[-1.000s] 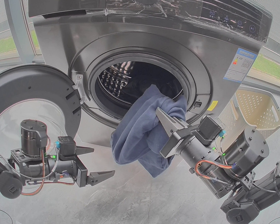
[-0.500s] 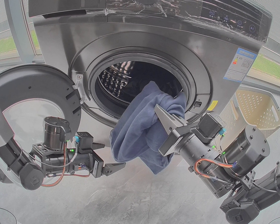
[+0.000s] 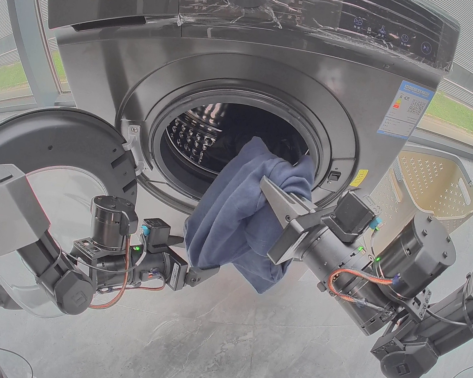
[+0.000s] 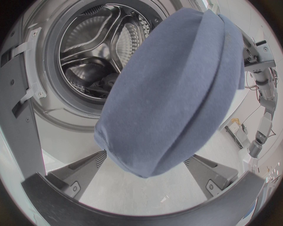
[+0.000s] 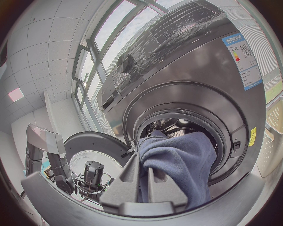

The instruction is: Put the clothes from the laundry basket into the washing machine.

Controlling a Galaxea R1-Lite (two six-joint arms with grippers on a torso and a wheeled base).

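My right gripper is clamped on a bunched fold of the slate-blue soft cotton garment. It holds the top at the lower right lip of the grey steel washing machine's drum mouth, ready to feed in. The hem hangs outside, so my left gripper sits spread wide around it. A second ago that gripper was well left, near the open door.
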